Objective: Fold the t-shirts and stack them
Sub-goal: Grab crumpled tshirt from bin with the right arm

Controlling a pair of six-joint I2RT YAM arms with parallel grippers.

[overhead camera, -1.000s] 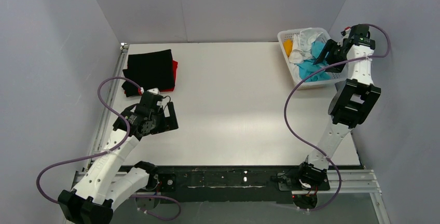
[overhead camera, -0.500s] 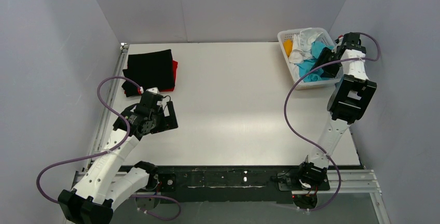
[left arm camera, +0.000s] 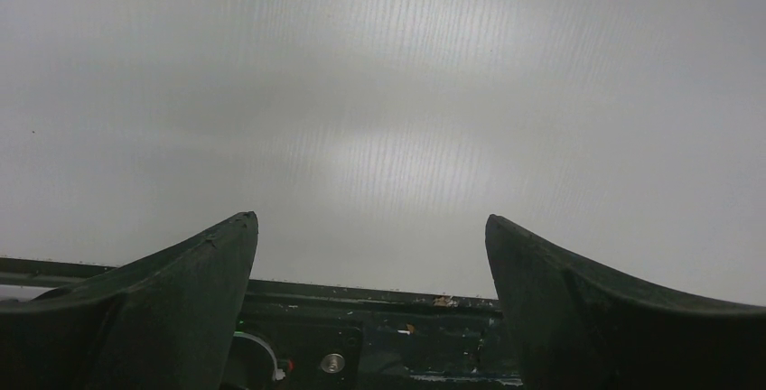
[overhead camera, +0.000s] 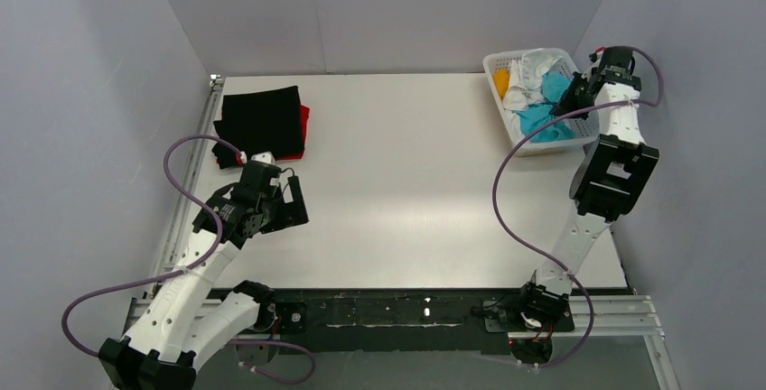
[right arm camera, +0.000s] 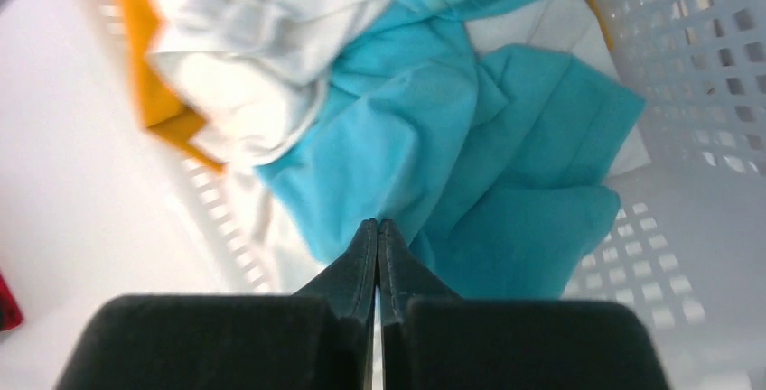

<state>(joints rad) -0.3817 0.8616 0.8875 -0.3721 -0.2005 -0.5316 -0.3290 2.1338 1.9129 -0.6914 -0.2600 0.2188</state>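
On our desk [overhead camera: 406, 182] the folded black shirt [overhead camera: 262, 119] lies on the red shirt [overhead camera: 304, 128] at ten o'clock. The basket [overhead camera: 502, 110] at two o'clock holds the crumpled turquoise shirt [overhead camera: 540, 121]. Our right gripper [right arm camera: 378, 224] is pressed together, its tips at that shirt; our left gripper [left arm camera: 370, 223], at eight o'clock, is spread
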